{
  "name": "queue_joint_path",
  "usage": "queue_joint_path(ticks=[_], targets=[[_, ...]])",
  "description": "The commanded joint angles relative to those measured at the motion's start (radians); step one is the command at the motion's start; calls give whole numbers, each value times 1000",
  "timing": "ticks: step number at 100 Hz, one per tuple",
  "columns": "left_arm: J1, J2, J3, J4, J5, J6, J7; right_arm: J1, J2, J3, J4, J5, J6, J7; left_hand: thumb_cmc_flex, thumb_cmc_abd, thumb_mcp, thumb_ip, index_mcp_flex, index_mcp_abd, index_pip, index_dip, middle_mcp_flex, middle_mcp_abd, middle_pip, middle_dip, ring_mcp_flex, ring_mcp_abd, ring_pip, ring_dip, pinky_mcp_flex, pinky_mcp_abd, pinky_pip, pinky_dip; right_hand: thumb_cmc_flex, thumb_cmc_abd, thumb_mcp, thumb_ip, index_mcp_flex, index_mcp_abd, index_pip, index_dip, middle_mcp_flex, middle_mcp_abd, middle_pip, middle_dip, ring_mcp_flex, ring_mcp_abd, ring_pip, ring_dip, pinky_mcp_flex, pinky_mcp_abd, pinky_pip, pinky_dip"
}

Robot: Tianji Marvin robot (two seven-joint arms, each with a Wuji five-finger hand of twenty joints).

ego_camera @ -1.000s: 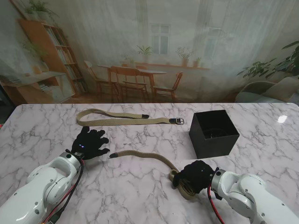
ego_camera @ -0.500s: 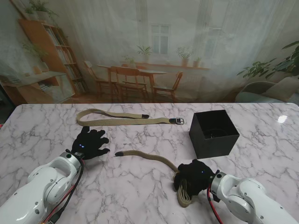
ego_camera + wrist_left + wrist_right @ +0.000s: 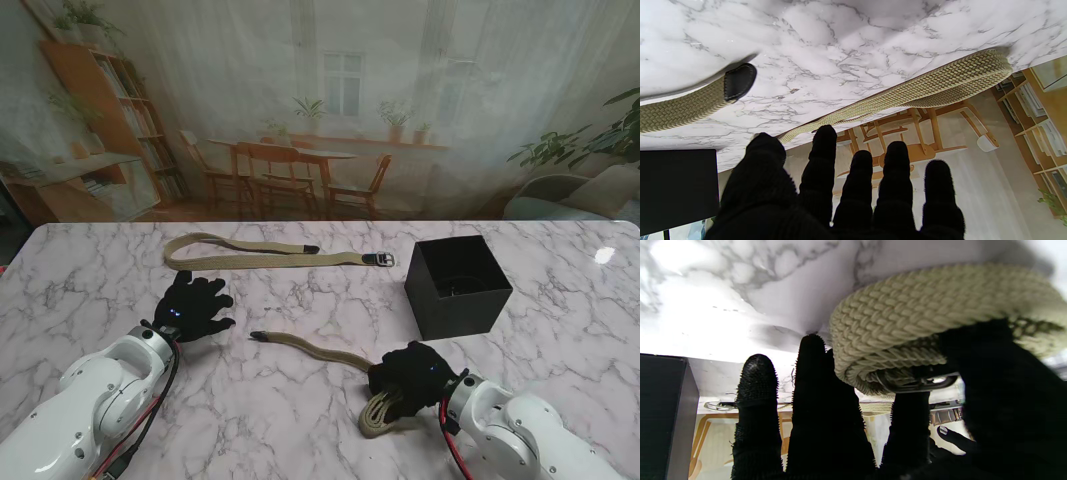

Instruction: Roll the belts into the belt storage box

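Note:
A tan woven belt (image 3: 310, 348) trails from its dark tip toward a partly rolled coil (image 3: 385, 412) near me on the right. My right hand (image 3: 412, 374), in a black glove, is shut on that coil (image 3: 907, 340), whose metal buckle shows between the fingers. My left hand (image 3: 193, 308) hovers open above the marble to the left of the belt's tip, fingers spread (image 3: 853, 186). A second tan belt (image 3: 270, 256) lies folded flat farther from me. The black storage box (image 3: 457, 286) stands open-topped at the right.
The white marble table (image 3: 90, 290) ends at a far edge backed by a printed room scene. The box's dark wall (image 3: 676, 186) (image 3: 663, 413) shows in both wrist views. The second belt's buckle (image 3: 383, 259) lies close to the box.
My right hand has shifted a little to the left with the coil, and the belt's free tip has slid rightward along the table. The left hand and the far belt have stayed put.

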Motion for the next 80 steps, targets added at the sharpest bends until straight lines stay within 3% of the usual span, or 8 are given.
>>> queue_joint_path(ticks=[1, 12, 27, 35, 44, 62, 68, 80], targets=[[-2, -2, 4, 1, -1, -2, -13, -7, -3, -3, 15, -19, 13, -9, -21, 37, -25, -17, -6, 20, -5, 2, -26, 14, -12, 14, -10, 16, -15, 12, -22, 44, -38, -14, 14, 95, 58, 25, 45, -4, 258, 100, 101, -178, 182, 88, 61, -56, 74, 32, 4, -22, 39, 34], [-3, -2, 4, 2, -2, -3, -12, -6, -3, -3, 23, -37, 25, -33, -20, 36, -24, -17, -6, 21, -5, 3, -26, 13, -12, 14, -9, 16, -14, 12, -21, 44, -38, -14, 12, 92, 53, 30, 23, -15, 144, 181, 230, -192, 235, 125, 116, -77, 97, 49, 8, -36, 58, 59], [-2, -2, 4, 2, -2, -2, -12, 2, -5, -7, 44, -40, 30, -68, -22, 36, -25, -17, -6, 20, -5, 2, -26, 14, -12, 14, -9, 17, -14, 12, -21, 44, -39, -14, -4, 115, 73, 40, -29, 40, -39, 96, 366, -218, 256, 122, 163, -101, 98, 53, 18, -58, 66, 62], [-2, -2, 5, 3, -2, -2, -12, 4, -6, -8, 50, -37, 28, -80, -21, 37, -24, -17, -5, 21, -5, 3, -26, 14, -12, 14, -9, 17, -14, 12, -22, 44, -39, -14, -57, 152, 149, 160, -75, 99, -307, 111, 410, -228, 245, 108, 181, -109, 91, 60, 21, -58, 67, 57], [-3, -2, 5, 3, -2, -2, -12, 5, -7, -7, 53, -33, 22, -84, -21, 37, -24, -17, -6, 20, -5, 2, -28, 14, -13, 13, -10, 16, -15, 12, -21, 44, -38, -14, -61, 165, 161, 176, -231, 117, -454, 60, 434, -220, 237, 102, 189, -104, 83, 59, 19, -54, 65, 55], [-3, -2, 5, 3, -2, -3, -11, 7, -8, -9, 57, -25, 20, -90, -21, 37, -25, -17, -6, 20, -5, 2, -26, 13, -12, 14, -9, 14, -14, 12, -21, 43, -38, -13, -78, 223, 158, 179, -84, 168, -339, 61, 440, -209, 197, 83, 192, -95, 70, 59, 10, -52, 65, 58], [-3, -2, 5, 4, -2, -2, -10, 7, -8, -9, 57, -26, 24, -92, -21, 37, -24, -17, -6, 21, -5, 2, -27, 14, -12, 14, -9, 16, -14, 12, -22, 44, -38, -13, -38, 193, 109, 58, 0, 131, -142, 7, 423, -206, 170, 74, 186, -90, 65, 60, 6, -51, 65, 63], [-3, -2, 5, 3, -3, -1, -10, 7, -8, -14, 58, -32, 33, -94, -20, 36, -24, -17, -6, 22, -5, 2, -27, 14, -12, 14, -9, 17, -14, 12, -21, 45, -38, -13, -11, 204, 65, 41, 150, 39, 2, 33, 428, -191, 119, 50, 180, -76, 66, 59, -7, -45, 63, 66]])
